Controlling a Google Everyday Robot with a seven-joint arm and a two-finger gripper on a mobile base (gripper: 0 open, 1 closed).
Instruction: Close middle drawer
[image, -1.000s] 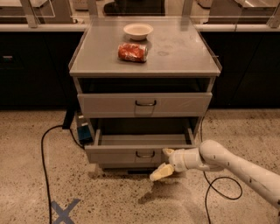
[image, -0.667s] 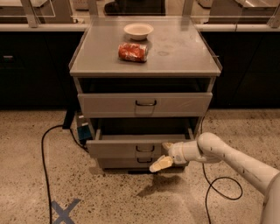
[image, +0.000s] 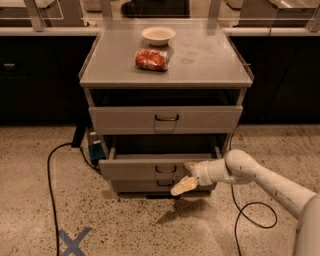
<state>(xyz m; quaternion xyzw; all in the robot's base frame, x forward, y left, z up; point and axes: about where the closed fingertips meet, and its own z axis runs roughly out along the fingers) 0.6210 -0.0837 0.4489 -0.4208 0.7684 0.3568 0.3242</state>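
Gripper (image: 185, 176), fingers spread, sits right of the middle drawer (image: 132, 169) handle (image: 165, 169). The rigid metal front likely slides under a flat push.

Arm (image: 260, 177) reaches leftward; claw (image: 186, 175) low near centre, fingers spread

The middle drawer (image: 135, 169) is plain grey, with a dark handle (image: 165, 169). At its front panel the gripper (image: 186, 175) is cream-yellow (the arm (image: 260, 180) behind it is white). On the grey cabinet top (image: 210, 60) lie a white bowl (image: 158, 35) and a red can (image: 152, 59). The floor (image: 130, 225) is beige, speckled, with a blue X (image: 74, 241)
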